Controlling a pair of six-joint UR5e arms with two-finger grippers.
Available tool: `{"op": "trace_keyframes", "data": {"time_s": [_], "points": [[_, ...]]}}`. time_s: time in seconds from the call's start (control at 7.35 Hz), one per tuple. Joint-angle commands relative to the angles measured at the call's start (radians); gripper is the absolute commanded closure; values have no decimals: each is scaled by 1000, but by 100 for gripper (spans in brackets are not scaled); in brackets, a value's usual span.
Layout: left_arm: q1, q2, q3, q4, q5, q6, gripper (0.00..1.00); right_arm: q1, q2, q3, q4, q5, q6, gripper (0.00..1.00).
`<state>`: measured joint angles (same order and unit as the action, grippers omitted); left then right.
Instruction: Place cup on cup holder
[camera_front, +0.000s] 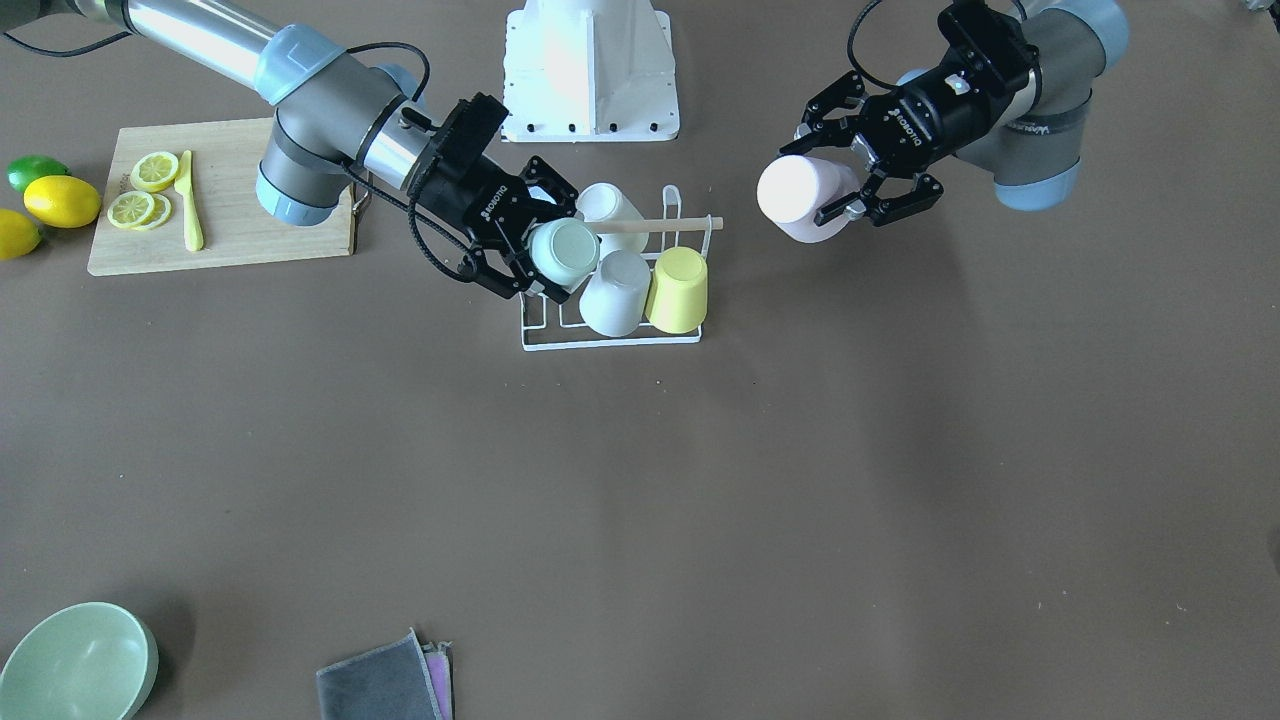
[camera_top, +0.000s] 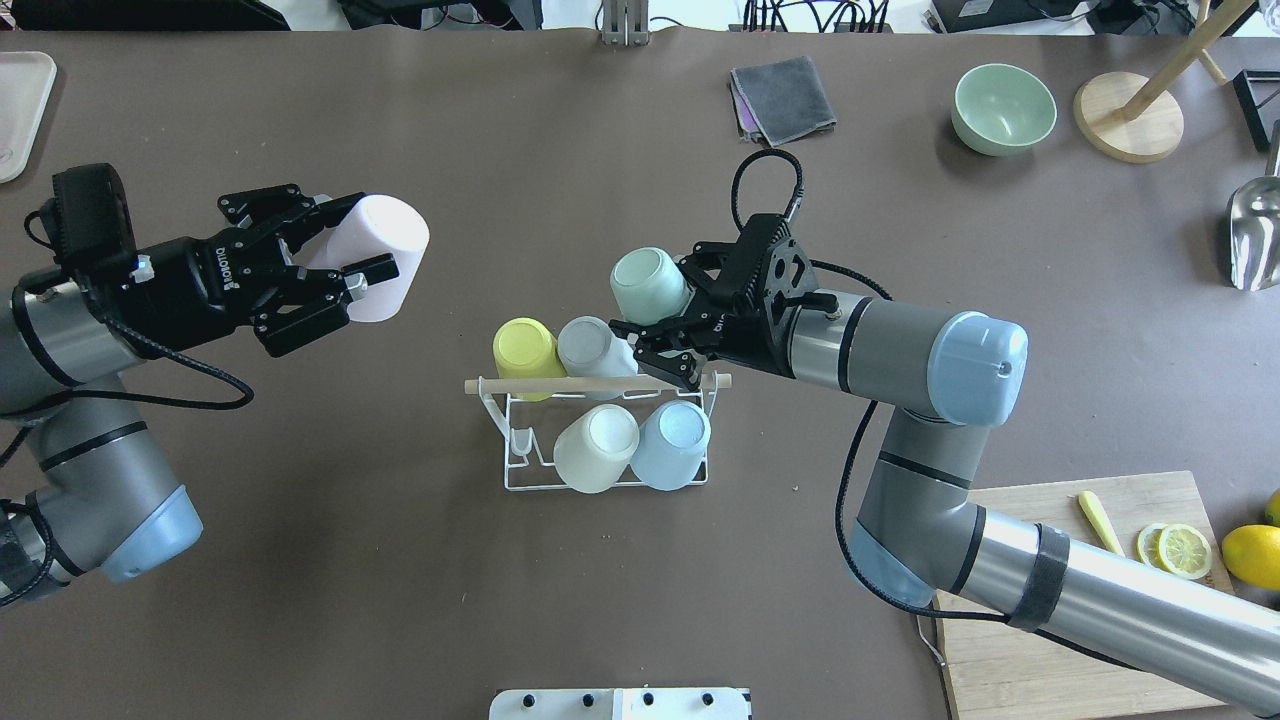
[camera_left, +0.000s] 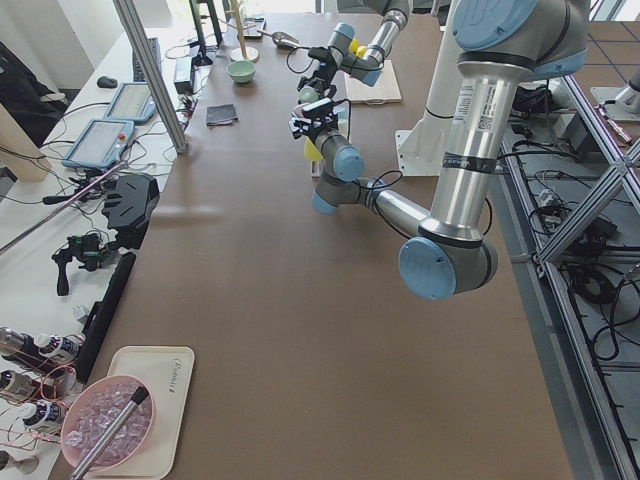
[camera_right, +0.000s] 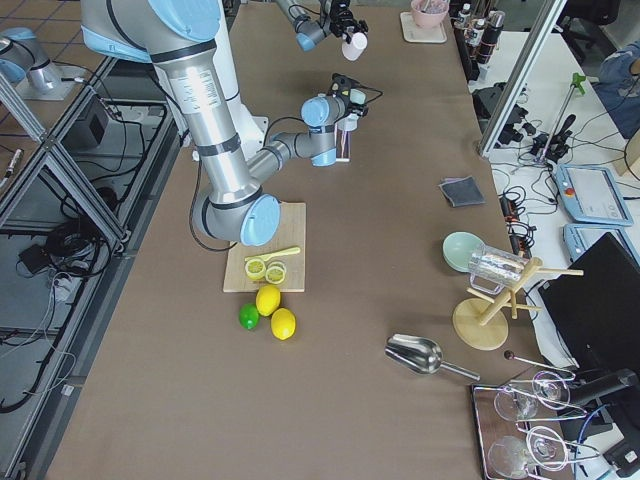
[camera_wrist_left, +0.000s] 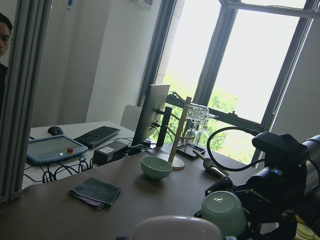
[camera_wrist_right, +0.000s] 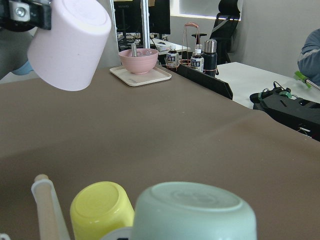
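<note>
The cup holder (camera_top: 520, 470) is a white wire rack with a wooden rod handle (camera_top: 600, 383), mid-table. It holds a yellow cup (camera_top: 527, 350), a greyish-white cup (camera_top: 595, 347), a white cup (camera_top: 597, 447) and a light blue cup (camera_top: 672, 443). My right gripper (camera_top: 655, 300) is shut on a pale green cup (camera_top: 650, 285), tilted at the rack's far right corner, just above the rod. It also shows in the front view (camera_front: 563, 252). My left gripper (camera_top: 360, 245) is shut on a pale pink cup (camera_top: 385, 255), held in the air left of the rack and apart from it.
A wooden cutting board (camera_front: 220, 195) with lemon slices and a yellow knife lies by the right arm, with lemons and a lime (camera_front: 60, 200) beside it. A green bowl (camera_top: 1003, 108), a grey cloth (camera_top: 782, 97), a wooden stand (camera_top: 1130, 115) and a metal scoop (camera_top: 1255, 235) sit at the far side.
</note>
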<state>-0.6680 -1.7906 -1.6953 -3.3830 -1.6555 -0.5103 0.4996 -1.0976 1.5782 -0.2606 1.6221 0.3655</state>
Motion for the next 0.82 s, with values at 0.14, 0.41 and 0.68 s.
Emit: {"op": "trace_keyframes", "data": {"time_s": [0.14,0.41,0.68], "points": [[34,-6,-30,-16,10,55,100,-3,-1,-3,-2,-2,-7,75],[74,-7,-32,-18,10,56,100,4,1,-4,-5,-5,-7,75],[116,-7,-30,-47,28,58,100,19,5,-24,-3,-8,-5,75]]}}
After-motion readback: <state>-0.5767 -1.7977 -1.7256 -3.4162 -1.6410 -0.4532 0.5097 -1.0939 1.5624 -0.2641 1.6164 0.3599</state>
